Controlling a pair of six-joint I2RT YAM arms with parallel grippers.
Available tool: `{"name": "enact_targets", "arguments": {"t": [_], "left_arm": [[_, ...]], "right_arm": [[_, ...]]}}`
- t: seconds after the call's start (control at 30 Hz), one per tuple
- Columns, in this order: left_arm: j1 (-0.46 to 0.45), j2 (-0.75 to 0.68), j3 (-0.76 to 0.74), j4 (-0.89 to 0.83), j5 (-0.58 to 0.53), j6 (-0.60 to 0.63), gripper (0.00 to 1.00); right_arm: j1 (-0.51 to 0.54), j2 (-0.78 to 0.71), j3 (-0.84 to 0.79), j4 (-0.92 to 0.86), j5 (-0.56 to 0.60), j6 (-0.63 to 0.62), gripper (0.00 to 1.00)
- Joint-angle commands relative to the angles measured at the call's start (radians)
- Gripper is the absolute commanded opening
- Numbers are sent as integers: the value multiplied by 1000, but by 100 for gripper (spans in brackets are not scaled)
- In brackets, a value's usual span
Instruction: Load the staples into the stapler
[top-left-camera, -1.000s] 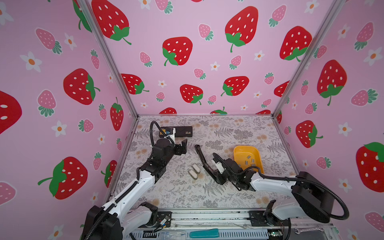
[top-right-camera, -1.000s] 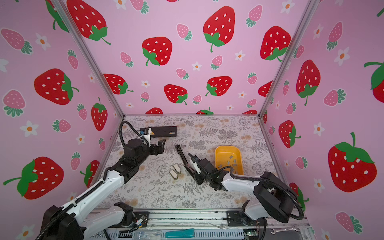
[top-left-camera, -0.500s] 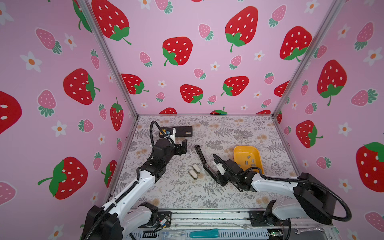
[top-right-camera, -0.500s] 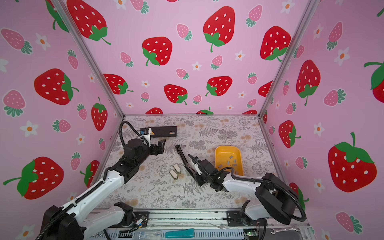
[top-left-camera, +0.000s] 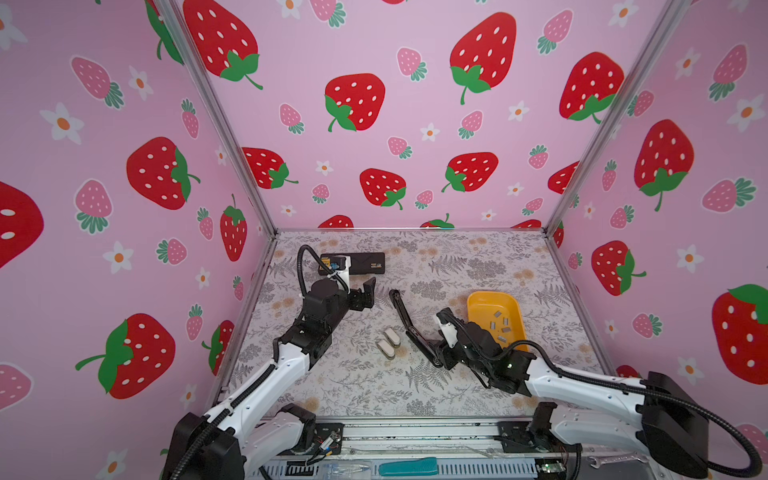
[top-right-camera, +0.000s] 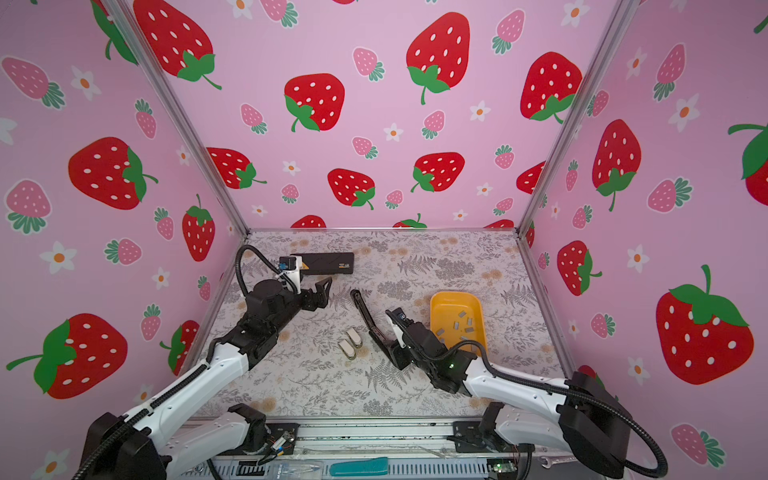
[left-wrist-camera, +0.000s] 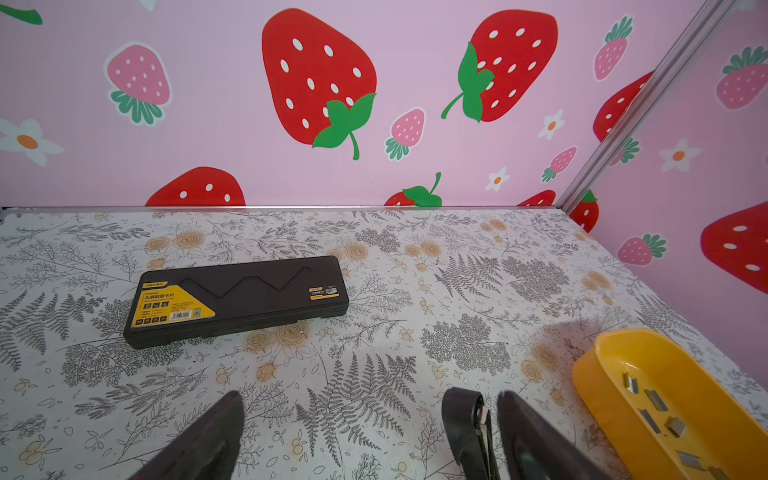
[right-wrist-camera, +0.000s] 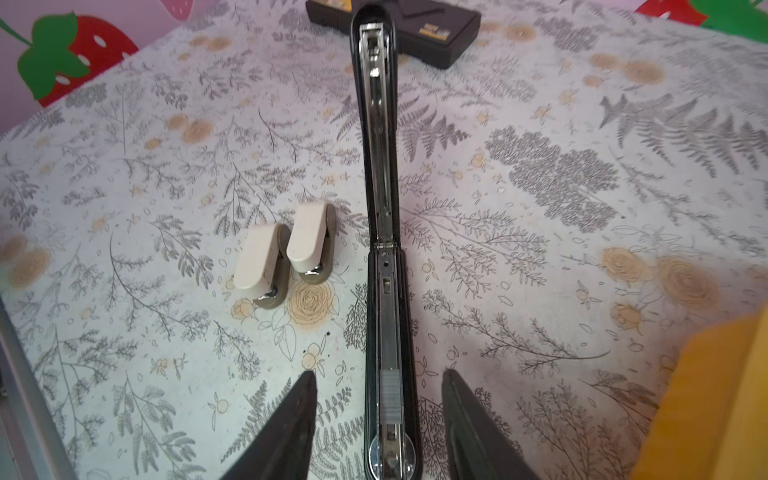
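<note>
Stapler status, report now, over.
Both open, empty: left gripper hovering, right gripper straddling the black stapler, not touching. Stapler lies opened flat; staples in the yellow tray. Nothing blocking; two small white staplers sit alongside.

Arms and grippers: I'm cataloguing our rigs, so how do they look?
The left arm and right arm have white link shells with black joints and black ribbed cable hoses. The left gripper and right gripper are black with tapered fingers. A green light glows on the right arm.

Below me the stapler is black plastic around a shiny metal channel — the staples dull grey metal in a glossy yellow plastic tray; the case looks matt black plastic to me.
</note>
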Motion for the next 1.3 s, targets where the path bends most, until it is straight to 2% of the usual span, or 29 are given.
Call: {"name": "enact_targets", "arguments": {"t": [0.0,0.1,0.23,0.33,0.4,0.5,0.63,0.73,0.87,1.27], "left_arm": [[3,-41,-12,84,-26,-51,96],[2,-55,-6,81,32,-73,97],[2,-72,2,-60,96,-104,96],[3,-110,-90,-72,102,-101,96],[5,-140,-134,-95,97,-121,96],[3,-187,-108,-167,145,-104,95],[2,-254,-176,-115,224,-118,96],[2,-281,-188,-118,225,-121,98],[3,-271,-162,-162,226,-130,98],[1,-172,-147,-107,248,-169,98]], "right_arm": [[67,-103,-61,94,92,3,60],[67,-158,-77,76,93,77,75],[79,-220,-190,180,81,113,82],[94,-228,-279,278,47,123,87],[105,-222,-291,291,36,104,87],[116,-195,-283,293,17,73,85],[120,-117,-302,317,31,79,83],[120,-76,-291,315,52,97,81],[120,-6,-245,268,128,126,77],[115,131,-214,292,148,122,62]]}}
